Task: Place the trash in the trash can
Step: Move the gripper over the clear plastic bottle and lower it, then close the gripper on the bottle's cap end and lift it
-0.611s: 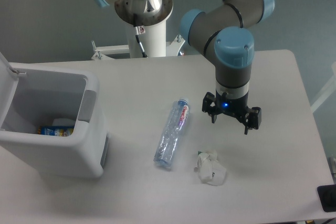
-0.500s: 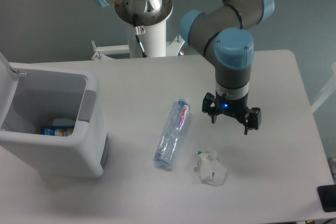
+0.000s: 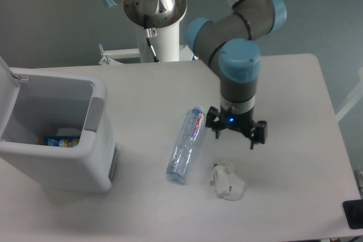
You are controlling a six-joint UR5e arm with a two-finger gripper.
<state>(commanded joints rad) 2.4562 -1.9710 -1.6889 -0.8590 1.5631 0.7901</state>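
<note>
A crushed clear plastic bottle with a red-and-white label and blue cap lies on the white table, near the middle. A crumpled white paper wad lies to its right, nearer the front edge. My gripper is open and empty. It hangs above the table just right of the bottle's cap end and above the paper wad, touching neither. The white trash can stands at the left with its lid up. Some items lie inside it.
The arm's white base column stands at the back edge of the table. A dark object shows at the front right corner. The table's right edge runs close to it.
The gripper has moved a little to the left, closer to the bottle and the paper wad. The bottle, wad and trash can have not moved.
</note>
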